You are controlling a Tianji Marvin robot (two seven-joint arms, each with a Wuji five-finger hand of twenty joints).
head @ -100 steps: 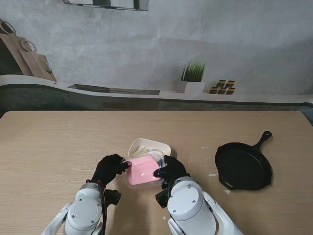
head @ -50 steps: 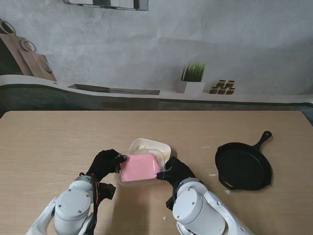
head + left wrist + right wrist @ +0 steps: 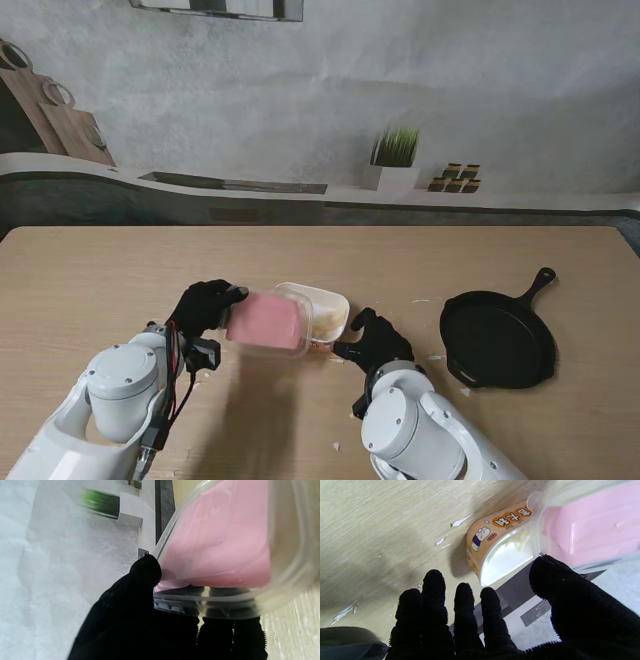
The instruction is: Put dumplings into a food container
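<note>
Gripping the pink-lidded clear container, the left robot hand held it tilted beside the dumpling tray; the right robot hand was spread, holding nothing.

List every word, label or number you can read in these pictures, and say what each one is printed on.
Orange food container, side wall: Chinese characters in orange circles next to a small cartoon figure; seen at an angle and upside down, so I cannot read them reliably.
Same wall, small red oval label: too small to read.
Pink lid in the left hand: no print visible.
Skillet: no markings visible.
</note>
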